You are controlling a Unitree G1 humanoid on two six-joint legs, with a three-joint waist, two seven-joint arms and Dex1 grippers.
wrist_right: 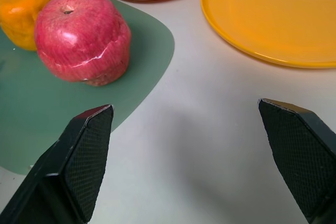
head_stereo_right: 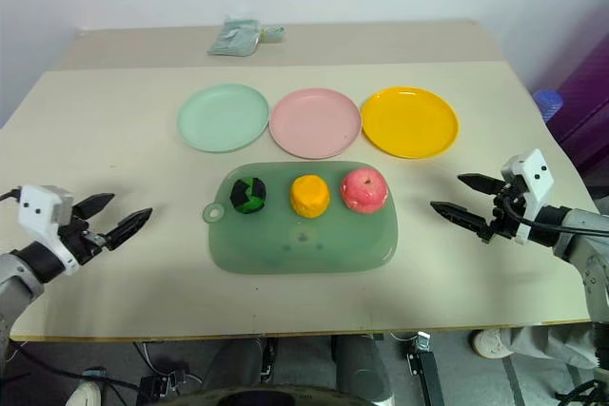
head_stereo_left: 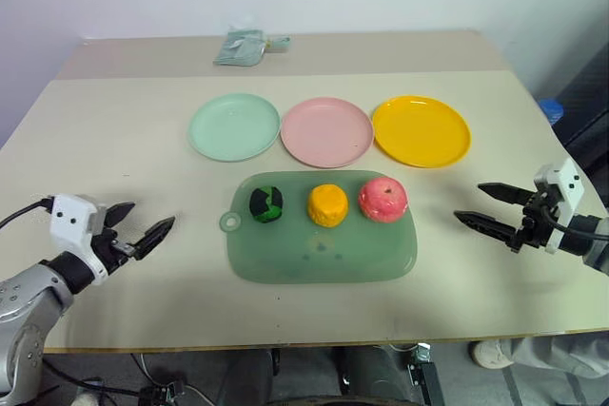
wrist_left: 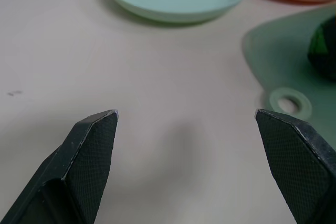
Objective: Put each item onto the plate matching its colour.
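Three items sat in a row on the green mat (head_stereo_left: 324,259) on the table (head_stereo_left: 114,140): green-and-black ball (head_stereo_left: 266,203), orange lump (head_stereo_left: 327,204), pink-red apple (head_stereo_left: 383,200). Beyond them lay the mint plate (head_stereo_left: 234,126), pink plate (head_stereo_left: 326,131) and yellow plate (head_stereo_left: 421,130), all bare. Left gripper (head_stereo_left: 145,227) hovered well left of the mat, jaws wide apart and holding nothing. Right gripper (head_stereo_left: 485,206) hovered to the mat's right, nearest the apple, jaws likewise wide and empty.

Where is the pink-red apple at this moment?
The pink-red apple sits on the green mat, at its right end, beside the orange lump, in front of the yellow plate.
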